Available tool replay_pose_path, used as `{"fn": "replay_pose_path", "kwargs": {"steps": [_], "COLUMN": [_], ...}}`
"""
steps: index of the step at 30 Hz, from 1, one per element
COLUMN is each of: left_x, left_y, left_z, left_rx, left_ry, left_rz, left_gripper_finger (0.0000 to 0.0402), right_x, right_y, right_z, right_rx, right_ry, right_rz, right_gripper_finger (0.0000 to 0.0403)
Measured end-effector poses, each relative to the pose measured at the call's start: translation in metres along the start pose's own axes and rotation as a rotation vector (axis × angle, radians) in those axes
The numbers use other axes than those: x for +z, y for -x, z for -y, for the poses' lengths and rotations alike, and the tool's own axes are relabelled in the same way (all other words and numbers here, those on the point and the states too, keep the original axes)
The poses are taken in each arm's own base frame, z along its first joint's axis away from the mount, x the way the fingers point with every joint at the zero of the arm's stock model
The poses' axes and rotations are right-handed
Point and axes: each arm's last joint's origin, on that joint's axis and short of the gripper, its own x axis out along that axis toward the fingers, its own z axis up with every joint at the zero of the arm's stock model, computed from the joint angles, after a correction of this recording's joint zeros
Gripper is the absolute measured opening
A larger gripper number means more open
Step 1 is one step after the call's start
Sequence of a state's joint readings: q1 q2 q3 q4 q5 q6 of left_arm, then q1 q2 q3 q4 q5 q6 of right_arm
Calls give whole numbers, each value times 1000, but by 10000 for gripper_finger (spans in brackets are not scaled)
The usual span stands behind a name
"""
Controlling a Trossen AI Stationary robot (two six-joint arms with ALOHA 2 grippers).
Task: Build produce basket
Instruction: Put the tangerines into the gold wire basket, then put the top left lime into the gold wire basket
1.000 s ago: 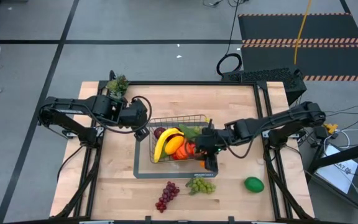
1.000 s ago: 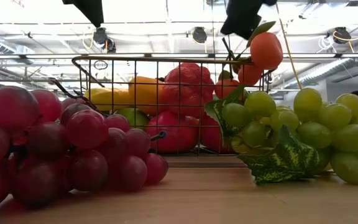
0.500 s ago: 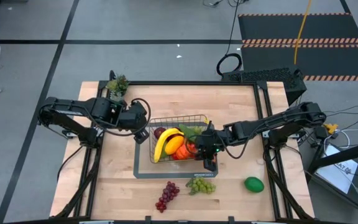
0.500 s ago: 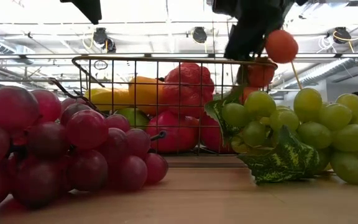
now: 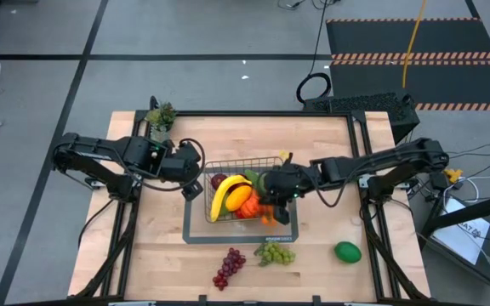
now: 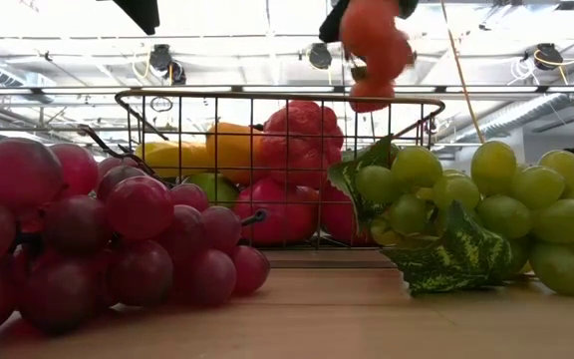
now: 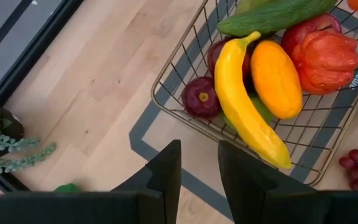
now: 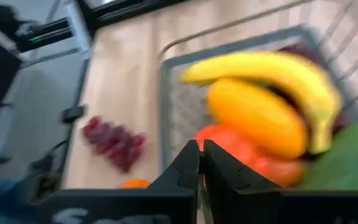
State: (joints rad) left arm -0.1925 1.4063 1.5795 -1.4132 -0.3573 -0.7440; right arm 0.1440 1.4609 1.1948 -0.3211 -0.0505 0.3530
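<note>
Two arms are over the table, and only the right one carries anything. Your right gripper (image 5: 276, 209) hangs above the right half of the basket (image 5: 201, 189), which sits at the middle of the table (image 5: 330, 153) on its dark grey base (image 5: 228, 236). In the right wrist view its fingers (image 8: 186, 163) are drawn almost together, with only a thin slit between them. From table height you see a blurred bunch of orange-red fruits (image 6: 372, 45) in the air just under that gripper, above the basket's rim, so the grip looks to be on them, though the exact hold is hidden.

Your left gripper (image 7: 197, 163) sits just outside the basket's left end, over bare wood and the edge of the base. Its fingers stand apart with a clear gap and nothing between them.

Inside the basket you have a yellow banana (image 7: 247, 109) lying along an orange fruit (image 7: 277, 78), with a red lumpy fruit (image 7: 325, 59) beside that, a cucumber (image 7: 272, 15) across the far side, and a dark red fruit (image 7: 201, 96) in the corner nearest the left gripper.

On the table in front of the basket lie the red grapes (image 5: 228, 268) and the green grapes (image 5: 275, 253), near each other but apart. A green ball (image 5: 347, 252) rests further to the right. A small plant (image 5: 160, 115) stands at the table's back left corner.
</note>
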Motion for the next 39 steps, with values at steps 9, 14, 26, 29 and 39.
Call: {"fn": "replay_pose_path", "kwargs": {"steps": [9,14,26,29,39], "left_x": [0,-1,-2,-5,-31], "left_y": [0,0,-26,-46,-103], "left_z": [0,-2,-34,-40,-64], "left_rx": [10,38,286,304,299], "left_ry": [13,37,256,309,498], "left_rz": [5,7,-81,-137,-475], "left_gripper_finger": [108,108,108,108,109], "right_x": [-8,-17,-2,3,1], "right_y": [-3,-8,35,64,139], "right_z": [20,24,17,16,30], "right_rx": [-108,-115,-104,-147,-309], "right_ry": [45,55,41,16,3], "right_rz": [-54,-82,84,180,335], "right_gripper_finger": [6,27,156,170,168]}}
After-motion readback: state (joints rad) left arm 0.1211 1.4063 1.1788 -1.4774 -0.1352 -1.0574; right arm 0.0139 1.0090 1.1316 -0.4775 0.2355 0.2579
